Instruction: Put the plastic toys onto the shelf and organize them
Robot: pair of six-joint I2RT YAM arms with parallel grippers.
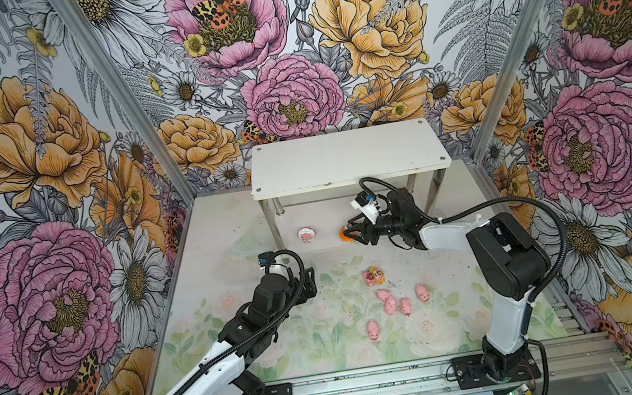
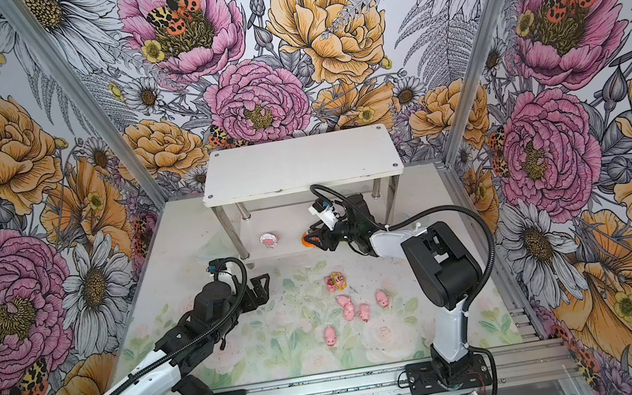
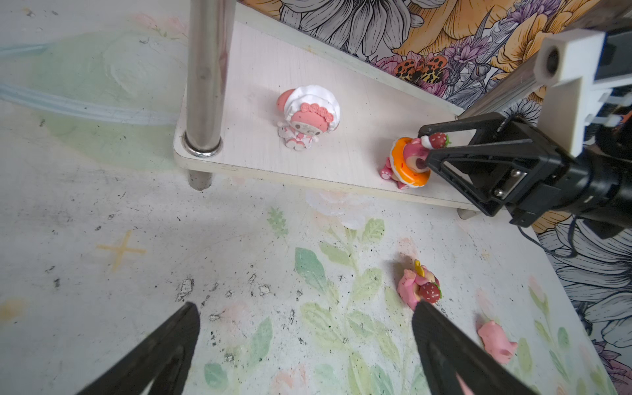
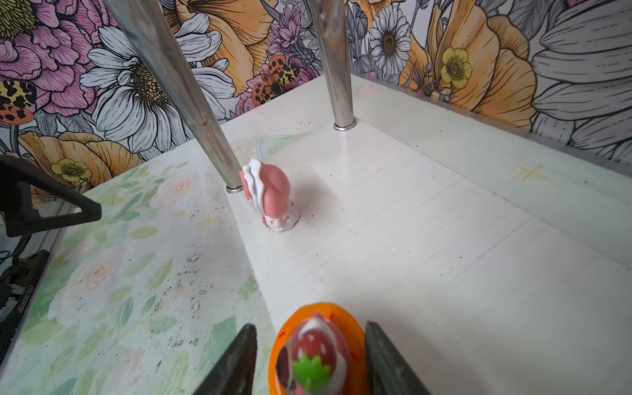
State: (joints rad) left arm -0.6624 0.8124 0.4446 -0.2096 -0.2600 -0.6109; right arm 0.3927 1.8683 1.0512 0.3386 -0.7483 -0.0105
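My right claw (image 4: 311, 327) is released, straddling the orange-rimmed toy (image 4: 314, 355) on the lower tier of the shelf (image 4: 410, 239). I should back straight out and not clip it.

**Q:** What encloses the cell?

**A:** Walls (image 1: 284, 43) papered with large pink, orange and white flowers. One stands beyond my right gripper (image 1: 352, 232), and one to the outside of each gripper. They meet at grey metal corner posts (image 1: 124, 99).

**Q:** And the floor?

**A:** Under my left gripper (image 3: 304, 309) is a pale tabletop (image 1: 306, 347) printed with faint roses and green leaves. It is flecked with dark chips (image 3: 184, 289), and a yellow cross (image 3: 121, 249) is nearby. Lighting is even.
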